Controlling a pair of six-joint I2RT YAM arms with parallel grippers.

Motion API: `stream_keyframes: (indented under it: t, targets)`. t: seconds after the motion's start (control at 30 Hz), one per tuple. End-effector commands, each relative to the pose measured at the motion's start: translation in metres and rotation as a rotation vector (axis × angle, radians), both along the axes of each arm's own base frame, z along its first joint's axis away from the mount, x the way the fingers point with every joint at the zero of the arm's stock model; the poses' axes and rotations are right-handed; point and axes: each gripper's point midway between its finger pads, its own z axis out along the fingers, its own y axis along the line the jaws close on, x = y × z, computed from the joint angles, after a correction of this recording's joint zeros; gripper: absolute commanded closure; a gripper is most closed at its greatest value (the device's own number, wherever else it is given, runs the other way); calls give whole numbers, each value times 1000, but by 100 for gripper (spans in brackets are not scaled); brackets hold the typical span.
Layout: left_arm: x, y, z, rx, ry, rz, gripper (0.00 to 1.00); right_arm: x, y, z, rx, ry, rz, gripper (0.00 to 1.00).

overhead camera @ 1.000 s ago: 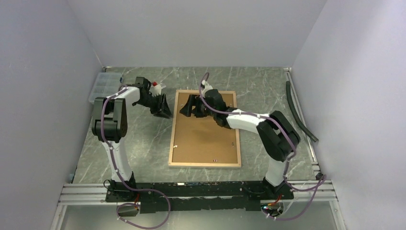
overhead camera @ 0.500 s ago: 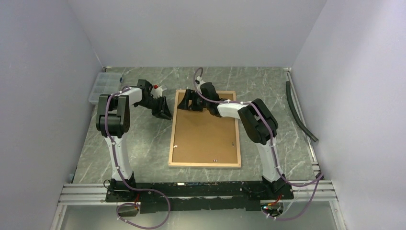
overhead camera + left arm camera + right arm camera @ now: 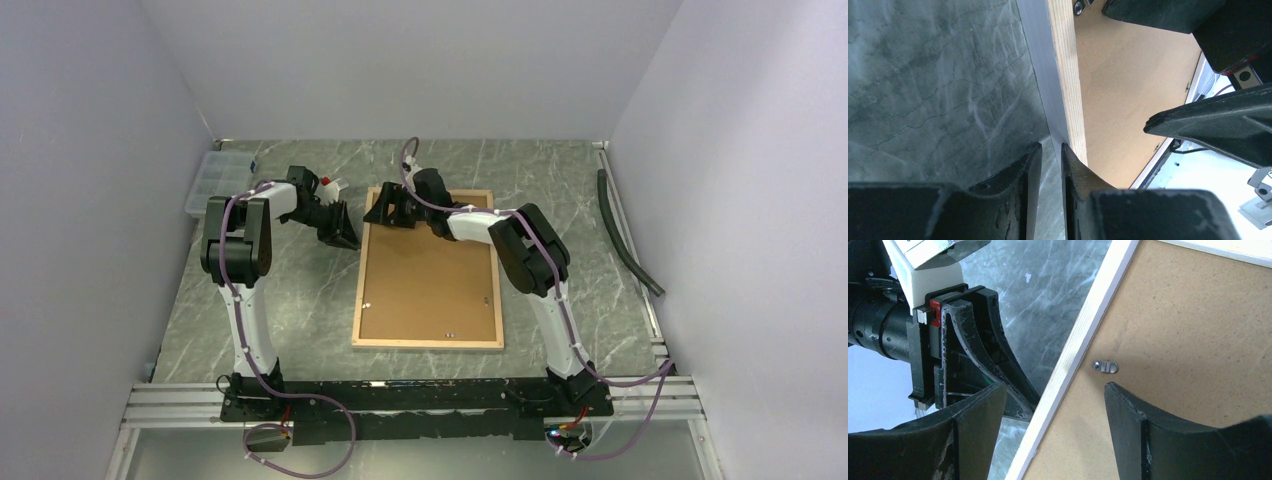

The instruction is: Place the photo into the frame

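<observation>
- Frame (image 3: 428,343): lies face down near the middle of the desk (image 3: 300,300), with its light-wood back rim upward, between my two arms.
- Backing panel (image 3: 430,290): plain brown fibreboard seated inside the rim. A small metal turn-clip (image 3: 1105,366) lies on it close to the left rim.
- Photo: it shows in none of the views. I cannot tell whether it lies under the panel or somewhere out of sight.
- Left jaws, at the end of my left arm (image 3: 240,240): low beside the frame's far left corner and drawn nearly together, with only a thin slit between them. The rim's outer side runs toward that slit, but I cannot tell whether they pinch it.
- Right jaws, on my right arm (image 3: 530,250): wide apart and empty. They straddle the left rim near the far corner, one over the panel and the other over the desk.
- Progress, as a judgement: undecided. If the print is beneath the panel, only securing the clips remains. If not, the panel has to come out, the print go in, and the panel go back.
</observation>
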Motion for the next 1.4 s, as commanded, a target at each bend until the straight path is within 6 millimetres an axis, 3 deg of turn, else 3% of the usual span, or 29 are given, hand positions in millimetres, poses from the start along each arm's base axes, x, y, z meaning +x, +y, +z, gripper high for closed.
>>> stream_keyframes:
  t: [0.0, 0.73, 1.03, 1.37]
  targets:
    - [6, -7, 6, -35, -28, -13, 74, 5, 4, -12, -4, 11, -4, 25]
    - [2, -11, -2, -53, -15, -25, 76, 11, 9, -24, -3, 25, -1, 27]
    - [3, -12, 3, -55, -25, -28, 77, 18, -10, -11, -23, -9, -18, 27]
    - [4, -12, -1, -55, -18, -27, 78, 6, 7, -22, 5, 36, 105, 28]
